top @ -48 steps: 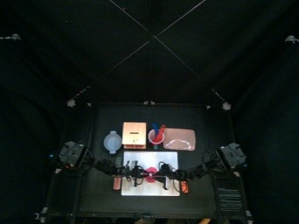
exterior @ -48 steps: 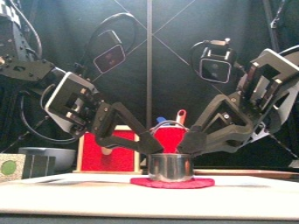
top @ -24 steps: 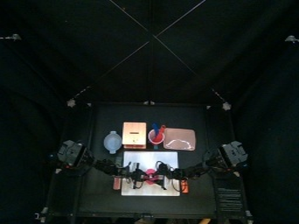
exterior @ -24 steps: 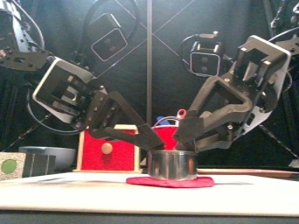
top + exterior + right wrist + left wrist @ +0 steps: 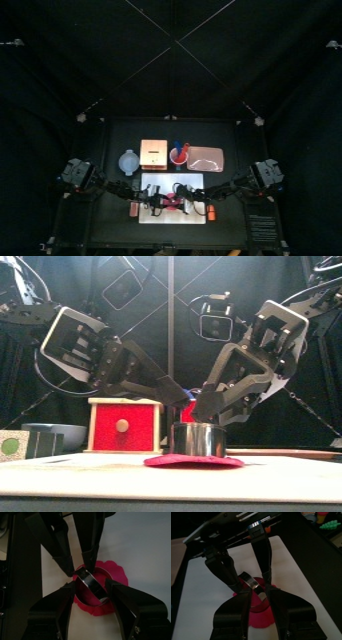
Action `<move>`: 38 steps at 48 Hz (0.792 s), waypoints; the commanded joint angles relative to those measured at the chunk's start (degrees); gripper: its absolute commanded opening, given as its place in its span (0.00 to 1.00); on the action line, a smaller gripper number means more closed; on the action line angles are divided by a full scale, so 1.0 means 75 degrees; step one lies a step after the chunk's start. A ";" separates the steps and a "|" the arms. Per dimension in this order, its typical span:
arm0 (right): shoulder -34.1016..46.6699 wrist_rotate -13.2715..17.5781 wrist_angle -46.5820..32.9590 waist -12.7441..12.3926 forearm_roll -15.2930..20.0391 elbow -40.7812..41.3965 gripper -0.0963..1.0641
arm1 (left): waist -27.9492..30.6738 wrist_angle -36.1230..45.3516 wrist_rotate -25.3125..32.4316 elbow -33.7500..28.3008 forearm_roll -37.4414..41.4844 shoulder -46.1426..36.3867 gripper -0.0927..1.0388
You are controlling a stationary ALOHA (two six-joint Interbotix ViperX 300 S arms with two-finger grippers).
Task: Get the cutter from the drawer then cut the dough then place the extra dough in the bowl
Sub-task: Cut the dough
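The round metal cutter (image 5: 201, 439) stands upright on the flat red dough (image 5: 194, 461) in the middle of the white cutting board (image 5: 171, 179). My left gripper (image 5: 178, 398) hangs open just above and left of the cutter. From the right, my right gripper (image 5: 205, 411) stands open just above the cutter's rim. In the left wrist view the cutter (image 5: 252, 585) and dough (image 5: 262, 614) show between the spread jaws of the left gripper (image 5: 258, 592). The right wrist view shows the cutter (image 5: 93, 588) on the dough (image 5: 113, 573), free of the jaws on either side.
Behind the board stand the wooden box with its red drawer front (image 5: 123, 426), the blue-grey bowl (image 5: 128, 161) to its left, the red cup with toy knives (image 5: 179, 153) and the pink tray (image 5: 207, 157) at the back right.
Both grippers have let go of the cutter, spread their jaws and risen off it. The cutter stays standing on the dough.
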 commanded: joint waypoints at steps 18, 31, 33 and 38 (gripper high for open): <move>-0.0844 0.0023 0.0516 -0.0316 -0.0891 -0.0457 0.82 | -0.0188 -0.0047 0.0305 0.0586 -0.1055 -0.0562 0.68; -0.0809 0.0059 0.1043 -0.0563 -0.1383 -0.0855 0.82 | -0.0316 -0.0047 0.0305 0.0410 -0.1219 -0.0176 0.65; -0.0797 0.0059 0.1184 -0.0586 -0.1430 -0.0902 0.82 | -0.0328 -0.0047 0.0305 0.0363 -0.1207 -0.0094 0.64; -0.0785 0.0035 0.1699 -0.0621 -0.1559 -0.1055 0.82 | -0.0363 -0.0047 0.0316 0.0234 -0.1207 0.0105 0.61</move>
